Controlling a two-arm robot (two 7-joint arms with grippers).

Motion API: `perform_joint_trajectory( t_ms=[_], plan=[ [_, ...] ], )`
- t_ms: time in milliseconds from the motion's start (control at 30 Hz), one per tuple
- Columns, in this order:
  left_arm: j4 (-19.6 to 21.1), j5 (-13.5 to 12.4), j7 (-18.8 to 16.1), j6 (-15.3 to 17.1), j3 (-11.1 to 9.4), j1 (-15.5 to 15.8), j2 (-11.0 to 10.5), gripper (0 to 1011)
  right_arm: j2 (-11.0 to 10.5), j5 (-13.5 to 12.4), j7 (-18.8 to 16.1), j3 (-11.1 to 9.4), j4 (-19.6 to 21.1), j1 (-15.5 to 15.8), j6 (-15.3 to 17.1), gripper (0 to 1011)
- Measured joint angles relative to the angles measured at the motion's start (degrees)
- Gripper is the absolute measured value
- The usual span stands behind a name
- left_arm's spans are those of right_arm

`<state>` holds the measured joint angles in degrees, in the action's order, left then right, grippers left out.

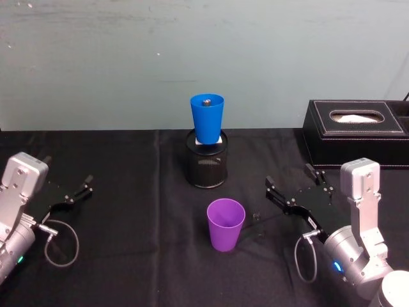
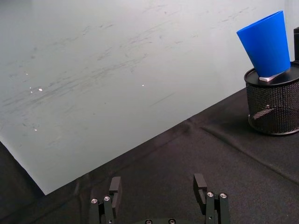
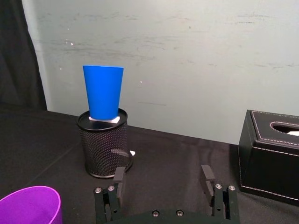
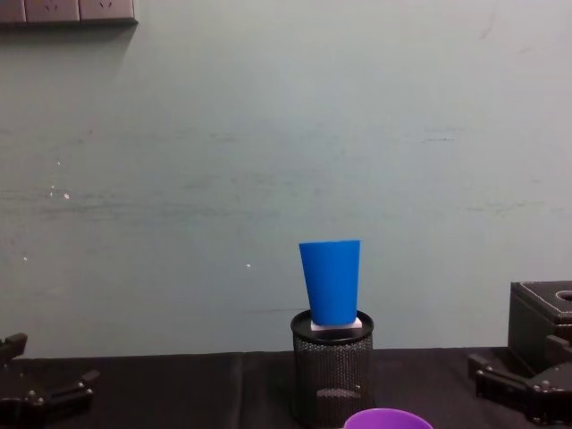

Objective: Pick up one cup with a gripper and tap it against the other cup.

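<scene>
The purple cup stands upright and open-topped on the black cloth near the table's middle; its rim also shows in the right wrist view and the chest view. Behind it the blue cup sits raised on top of a black mesh pen holder. My right gripper is open and empty, to the right of the purple cup and apart from it. My left gripper rests open and empty at the far left.
A black tissue box stands at the back right, just behind my right arm. A pale wall closes the table's far side. Black cloth covers the table between my left gripper and the cups.
</scene>
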<state>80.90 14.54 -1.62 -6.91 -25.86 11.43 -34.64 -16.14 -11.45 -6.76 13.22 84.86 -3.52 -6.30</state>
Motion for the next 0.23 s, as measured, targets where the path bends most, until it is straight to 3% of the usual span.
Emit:
perform_joint_trajectory(
  t_ms=[233],
  plan=[
    [0.0, 0.0, 0.0, 0.0, 0.0, 0.0, 0.0, 1000, 0.0, -0.04, 0.13, 0.0, 0.06, 0.03, 0.05, 1003]
  ],
)
